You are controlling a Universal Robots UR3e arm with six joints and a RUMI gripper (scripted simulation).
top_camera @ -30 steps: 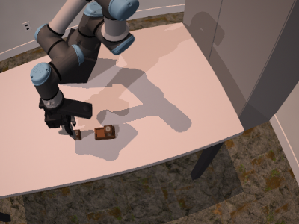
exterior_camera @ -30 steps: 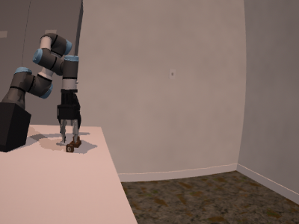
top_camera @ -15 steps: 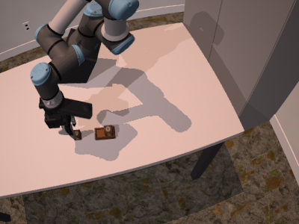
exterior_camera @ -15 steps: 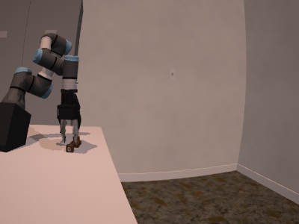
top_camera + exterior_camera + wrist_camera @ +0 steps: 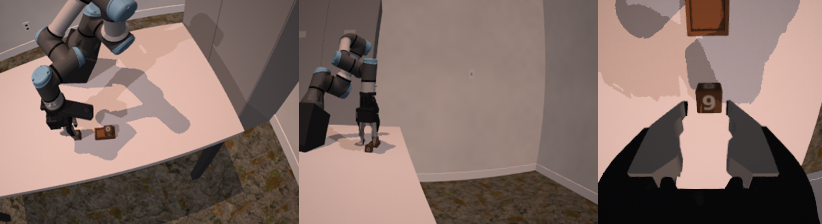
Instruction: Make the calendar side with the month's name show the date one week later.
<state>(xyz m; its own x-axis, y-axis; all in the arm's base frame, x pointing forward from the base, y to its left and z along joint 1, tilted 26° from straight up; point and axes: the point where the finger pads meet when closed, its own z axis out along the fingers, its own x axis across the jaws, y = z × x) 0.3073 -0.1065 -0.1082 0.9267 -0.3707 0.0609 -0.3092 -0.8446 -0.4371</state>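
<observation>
The calendar's wooden tray (image 5: 105, 139) (image 5: 377, 143) (image 5: 708, 34) lies on the pale table (image 5: 179, 82) (image 5: 355, 187) (image 5: 773, 105), apart from my claw (image 5: 71, 135) (image 5: 368, 144) (image 5: 707, 101), with one of its two cubes out of place. The seated cube (image 5: 108, 130) is in the end of the tray away from me; the tray's nearer end has no cube in it. A pale mark shows on that cube, but it is too small for me to read, and I cannot make out the month's name or the full date. The loose cube (image 5: 78, 135) (image 5: 368, 148) (image 5: 709, 100) sits on the table just outside the tray, with a gap between the two. My wrist view shows a pale 9 on it, upright as I look at it, and part of another mark on the narrow strip of face above. From the exterior view I see a rounded pale mark on the side turned that way, too coarse to name. My claw is partly open and grips nothing: its two fingers stand apart, pointing down low over the table by the loose cube. In my wrist view the cube appears centred beyond the fingertips, with a strip of table visible on either side of it.

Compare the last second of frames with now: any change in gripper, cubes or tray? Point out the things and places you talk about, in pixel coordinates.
Nothing visibly moved, and nothing was taken hold of or let go. The gripper (image 5: 75, 131) (image 5: 368, 143) (image 5: 707, 101) stays low at the loose cube (image 5: 78, 134) (image 5: 368, 148) (image 5: 709, 101), fingers apart. The tray (image 5: 99, 138) (image 5: 707, 34) and the cube in it (image 5: 108, 129) stayed put too.
</observation>
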